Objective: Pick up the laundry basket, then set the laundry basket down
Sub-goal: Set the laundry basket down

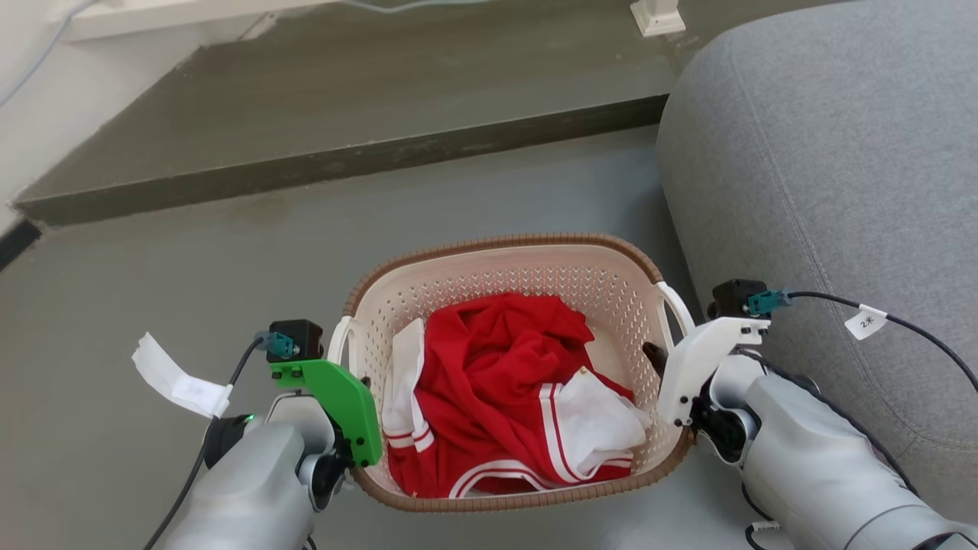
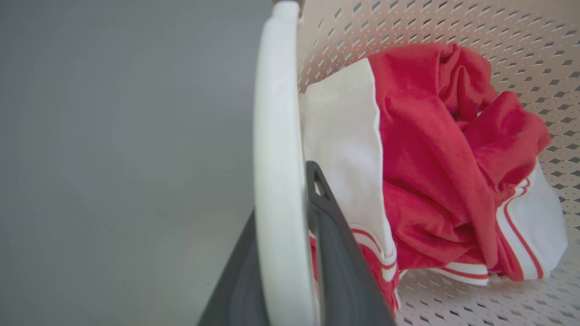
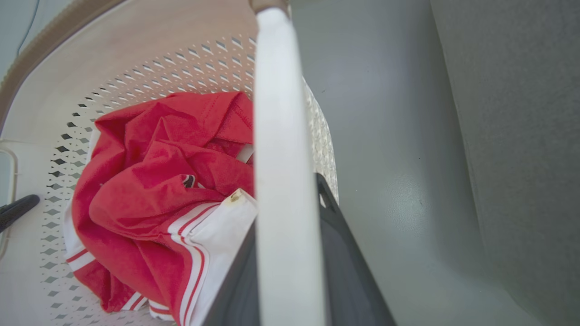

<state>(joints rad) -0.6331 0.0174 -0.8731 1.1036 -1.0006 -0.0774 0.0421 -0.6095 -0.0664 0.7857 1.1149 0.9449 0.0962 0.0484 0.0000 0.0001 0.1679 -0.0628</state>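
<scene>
Left fingers (image 2: 335, 253) pinch one white handle (image 2: 276, 136), right fingers (image 3: 344, 262) the opposite handle (image 3: 281, 136): you hold both sides so the laundry basket (image 1: 504, 248), low over the floor (image 1: 191, 321) beside the sofa (image 1: 825, 153), should lift level.

Head view:
- Red garment (image 1: 489, 374) at 6 o'clock, crumpled, with white panels and red-white striped trim.
- Grey floor (image 1: 176, 283) all around it.
- Dark raised step (image 1: 344, 99) spans 10 to 12 o'clock.
- White furniture foot (image 1: 655, 17) stands on the step at 1 o'clock.
- Grey fabric sofa (image 1: 840, 153) from 1 to 4 o'clock.
- White wall (image 1: 46, 137) at 10 o'clock, with a thin blue cable (image 1: 34, 69) against it.
</scene>
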